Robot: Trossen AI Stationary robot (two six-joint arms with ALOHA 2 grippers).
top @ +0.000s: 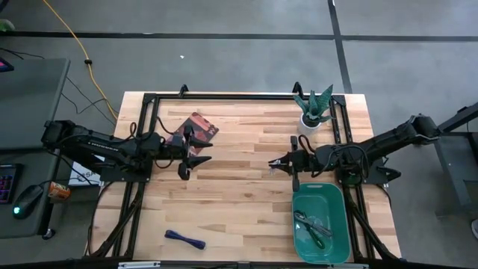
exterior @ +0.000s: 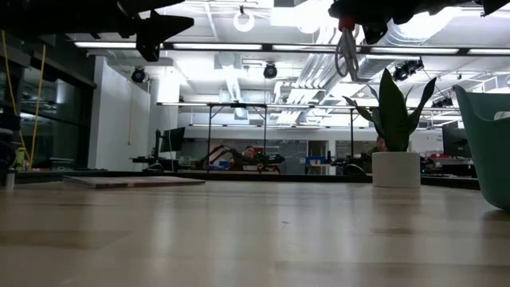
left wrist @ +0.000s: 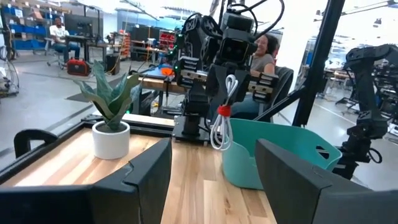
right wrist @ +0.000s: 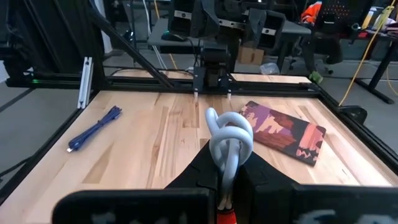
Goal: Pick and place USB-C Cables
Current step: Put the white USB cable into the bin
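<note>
The white cable with red tie [left wrist: 219, 118] hangs looped from the right end effector [top: 280, 163]. The dark blue cable [top: 184, 239] lies flat, well apart from the right end effector. Two bundles [top: 312, 227] lie in the bin beside the right end effector.

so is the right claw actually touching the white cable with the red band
Touching. The right wrist view shows the right claw clamped on the white cable; the left wrist view shows it hanging from that claw above the table.

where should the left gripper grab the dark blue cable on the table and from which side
Grip the dark blue cable across its thin middle, coming straight down from above. It lies flat and elongated on the table with bare wood around it, so the fingers should close across its narrow width, not along its length.
</note>
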